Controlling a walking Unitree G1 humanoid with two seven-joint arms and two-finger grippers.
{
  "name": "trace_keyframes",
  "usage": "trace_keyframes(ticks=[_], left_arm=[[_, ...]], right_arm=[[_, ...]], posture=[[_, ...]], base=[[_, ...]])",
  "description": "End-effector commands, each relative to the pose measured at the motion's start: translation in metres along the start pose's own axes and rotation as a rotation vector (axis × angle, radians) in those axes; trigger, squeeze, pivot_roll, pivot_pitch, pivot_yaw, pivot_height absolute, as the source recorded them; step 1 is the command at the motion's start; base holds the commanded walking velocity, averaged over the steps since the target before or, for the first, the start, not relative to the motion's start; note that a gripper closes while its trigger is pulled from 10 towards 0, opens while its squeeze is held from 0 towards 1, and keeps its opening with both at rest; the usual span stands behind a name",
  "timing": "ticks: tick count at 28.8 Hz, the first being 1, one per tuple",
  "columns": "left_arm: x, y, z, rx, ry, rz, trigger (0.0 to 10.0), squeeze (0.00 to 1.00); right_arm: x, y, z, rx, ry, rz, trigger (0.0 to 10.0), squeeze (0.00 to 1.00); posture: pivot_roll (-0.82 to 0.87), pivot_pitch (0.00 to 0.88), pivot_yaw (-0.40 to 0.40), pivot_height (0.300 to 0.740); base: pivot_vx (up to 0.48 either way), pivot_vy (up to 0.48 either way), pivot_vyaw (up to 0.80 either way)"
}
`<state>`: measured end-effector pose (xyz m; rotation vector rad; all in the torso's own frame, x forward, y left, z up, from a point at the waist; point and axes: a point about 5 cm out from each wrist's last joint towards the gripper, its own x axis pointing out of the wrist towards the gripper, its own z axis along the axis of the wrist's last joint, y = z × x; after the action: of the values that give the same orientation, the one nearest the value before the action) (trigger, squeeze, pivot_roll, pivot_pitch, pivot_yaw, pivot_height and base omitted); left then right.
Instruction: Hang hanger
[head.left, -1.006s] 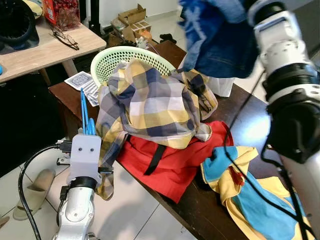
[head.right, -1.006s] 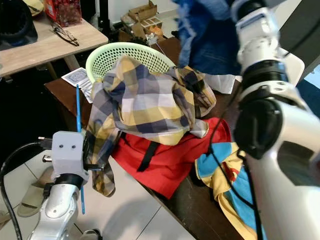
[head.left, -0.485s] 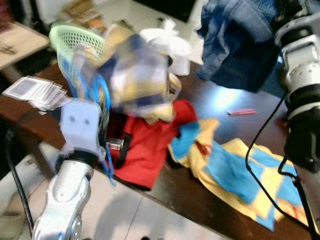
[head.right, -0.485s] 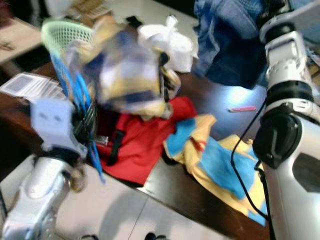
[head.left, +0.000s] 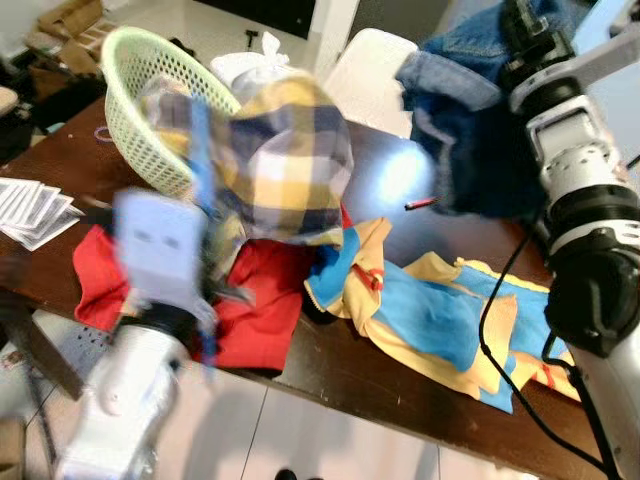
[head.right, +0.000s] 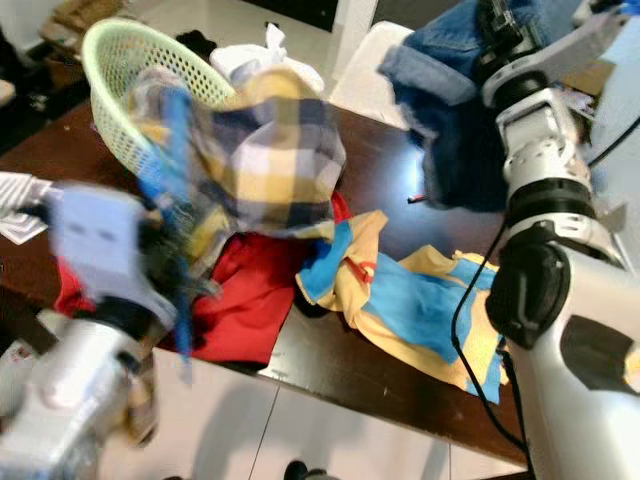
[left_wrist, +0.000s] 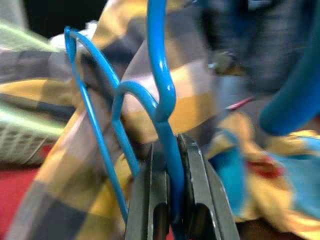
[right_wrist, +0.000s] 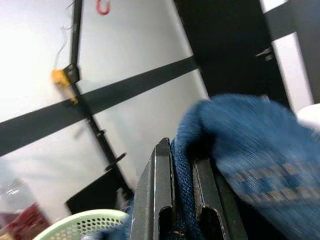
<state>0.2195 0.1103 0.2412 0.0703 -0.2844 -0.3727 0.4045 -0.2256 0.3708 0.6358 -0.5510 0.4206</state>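
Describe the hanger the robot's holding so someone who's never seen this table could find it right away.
Start at the dark wooden table heaped with clothes, beside the green basket. Over its near edge the left gripper is shut on the blue hanger, a thin wire one in front of the yellow and navy plaid shirt. It's the only wire thing among soft fabric.

Table (head.left: 400, 370) across the middle, basket (head.left: 130, 70) on it at 10 o'clock. Checked shirt (head.left: 290, 160) behind a hanger (left_wrist: 160, 100), just beside the basket toward 3 o'clock. Red cloth (head.left: 255, 310) on the table below the shirt, at 7 o'clock. Bright garment (head.left: 440, 315) spread at 4 o'clock. Jeans (head.left: 480, 130) up at 1 o'clock. Playing cards (head.left: 30, 205) at 9 o'clock.
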Motion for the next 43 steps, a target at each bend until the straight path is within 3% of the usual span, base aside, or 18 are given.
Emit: trace_keyframes(ticks=[1,2,6,9,10,15,20,26,32,38,39,41,43], left_arm=[[-0.001,-0.012,0.007,-0.038,-0.023,-0.083,10.0,0.0],[0.0,-0.015,0.018,-0.08,-0.062,-0.132,10.0,0.0],[0.001,-0.014,0.024,-0.095,-0.087,-0.138,10.0,0.0],[0.002,-0.012,0.04,-0.121,-0.154,-0.157,10.0,0.0],[0.002,-0.011,0.051,-0.123,-0.204,-0.167,10.0,0.0],[0.001,-0.008,0.065,-0.105,-0.277,-0.173,10.0,0.0],[0.005,0.003,0.076,-0.082,-0.326,-0.134,10.0,0.0],[0.018,0.015,0.069,-0.082,-0.275,-0.084,10.0,0.0],[0.022,0.016,0.062,-0.091,-0.255,-0.076,10.0,0.0],[0.032,0.009,0.054,-0.131,-0.243,-0.123,10.0,0.0],[0.032,0.009,0.054,-0.131,-0.243,-0.123,10.0,0.0],[0.04,0.005,0.047,-0.155,-0.231,-0.154,10.0,0.0],[0.04,0.005,0.047,-0.155,-0.231,-0.154,10.0,0.0]], right_arm=[[-0.001,0.0,0.017,-0.035,-0.052,0.021,10.0,0.0],[-0.001,0.0,0.015,-0.029,-0.051,0.018,10.0,0.0],[-0.001,-0.001,0.014,-0.027,-0.049,0.017,10.0,0.0],[-0.003,-0.002,0.009,-0.016,-0.044,0.013,10.0,0.0],[-0.003,-0.002,0.007,-0.006,-0.042,0.009,10.0,0.0],[-0.005,-0.003,0.002,0.004,-0.036,0.006,10.0,0.0],[-0.012,-0.013,-0.014,-0.08,0.052,-0.064,10.0,0.0],[-0.015,-0.013,-0.01,-0.048,0.046,-0.021,10.0,0.0],[-0.018,-0.014,-0.002,-0.03,0.039,0.03,10.0,0.0],[-0.028,-0.007,0.011,0.001,0.066,0.228,10.0,0.0],[-0.028,-0.007,0.011,0.001,0.066,0.228,10.0,0.0],[-0.038,0.0,0.001,0.0,0.149,0.34,10.0,0.0],[-0.038,0.0,0.001,0.0,0.149,0.34,10.0,0.0]], posture=[[0.24,0.115,-0.215,0.74],[0.24,0.115,-0.213,0.74],[0.24,0.116,-0.211,0.74],[0.25,0.118,-0.209,0.74],[0.25,0.118,-0.209,0.74],[0.25,0.118,-0.209,0.74],[0.25,0.118,-0.209,0.74],[0.21,0.097,-0.195,0.74],[0.19,0.09,-0.19,0.74],[0.15,0.077,-0.178,0.74],[0.15,0.077,-0.178,0.74],[0.12,0.063,-0.162,0.74],[0.12,0.063,-0.162,0.74]], base=[[0.0,0.0,0.0],[0.0,0.0,0.0],[0.0,0.0,0.0],[0.0,0.0,0.0],[0.0,0.0,0.0],[0.0,0.0,0.0],[0.0,0.0,-0.47],[0.0,0.0,-0.79],[0.0,0.0,-0.79],[0.0,0.0,-0.79],[0.0,0.0,-0.79],[0.0,0.0,-0.79],[0.0,0.0,-0.79]])
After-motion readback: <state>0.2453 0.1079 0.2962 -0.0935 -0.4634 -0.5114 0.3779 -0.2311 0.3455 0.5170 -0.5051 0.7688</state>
